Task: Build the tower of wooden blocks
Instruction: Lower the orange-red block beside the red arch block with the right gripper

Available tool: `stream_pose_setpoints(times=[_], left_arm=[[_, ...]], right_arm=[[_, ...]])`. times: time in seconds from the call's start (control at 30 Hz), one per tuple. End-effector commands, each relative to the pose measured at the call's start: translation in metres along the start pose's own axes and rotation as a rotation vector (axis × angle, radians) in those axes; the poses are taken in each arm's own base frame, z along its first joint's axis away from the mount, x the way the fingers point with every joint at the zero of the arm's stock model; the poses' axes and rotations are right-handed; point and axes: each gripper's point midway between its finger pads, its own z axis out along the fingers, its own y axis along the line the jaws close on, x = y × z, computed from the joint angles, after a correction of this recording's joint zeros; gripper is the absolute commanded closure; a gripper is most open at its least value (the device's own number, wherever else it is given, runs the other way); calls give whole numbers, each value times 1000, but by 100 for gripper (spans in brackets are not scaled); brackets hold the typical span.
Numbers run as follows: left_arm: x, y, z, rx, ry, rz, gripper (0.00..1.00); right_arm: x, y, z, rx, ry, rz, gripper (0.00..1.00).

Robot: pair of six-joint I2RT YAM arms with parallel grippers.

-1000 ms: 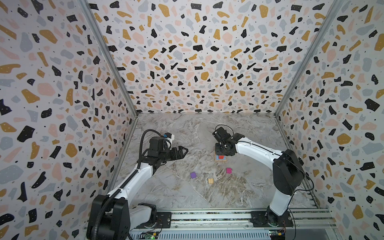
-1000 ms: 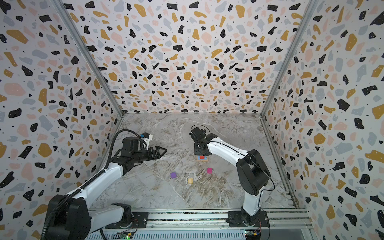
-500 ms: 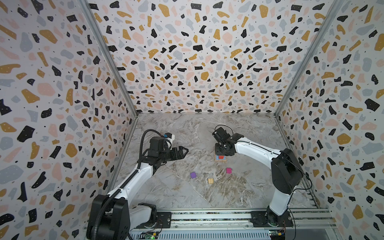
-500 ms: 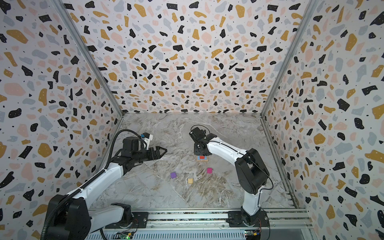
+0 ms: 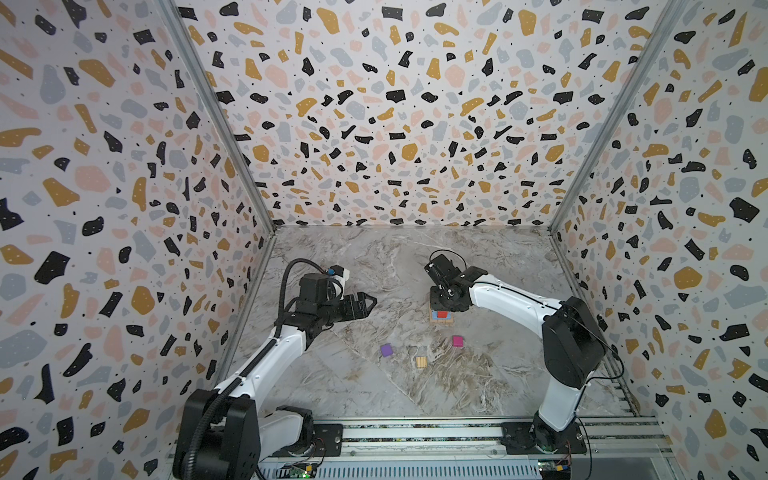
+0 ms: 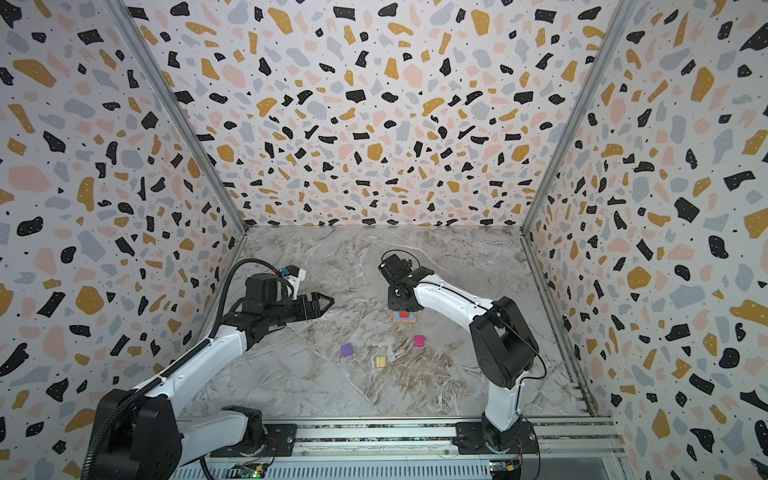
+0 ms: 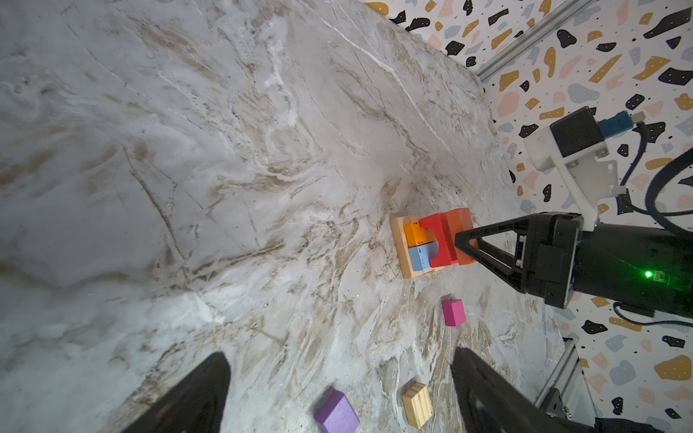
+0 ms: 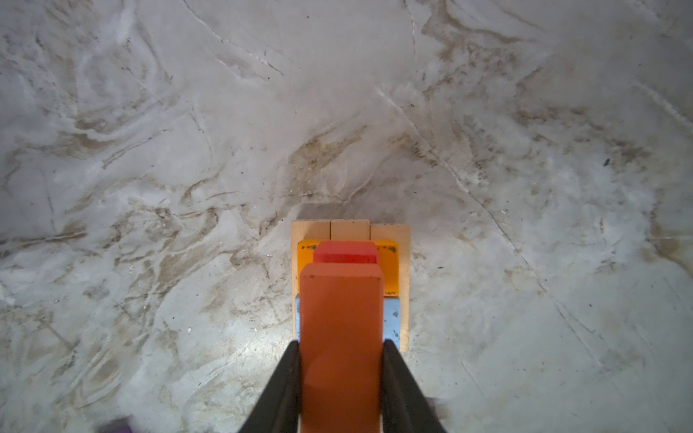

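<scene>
Marble tabletop carries the tower right of centre. Its tan plank base holds a yellow block and a blue block, with a red arch block over them. The right gripper stands straight over the stack, clamped narrow on an orange-red block that sits on the red arch. In both top views its wrist hides the tower's far side. Nearer than the tower, all apart, lie a purple cube, a tan block and a magenta cube. The left gripper hovers well to the left, spread wide and empty.
</scene>
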Motion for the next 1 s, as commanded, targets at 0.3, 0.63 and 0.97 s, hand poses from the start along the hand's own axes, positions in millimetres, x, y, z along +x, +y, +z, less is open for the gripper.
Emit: stream_pose_setpoints(times=[0.3, 0.63, 0.97], left_arm=[[-7, -5, -1, 16, -26, 29, 6], [-8, -5, -1, 16, -27, 30, 6], [-7, -5, 0, 16, -25, 30, 6]], right_arm=[[0, -2, 5, 11, 3, 5, 79], [1, -4, 2, 14, 2, 6, 79], [0, -5, -5, 9, -7, 10, 79]])
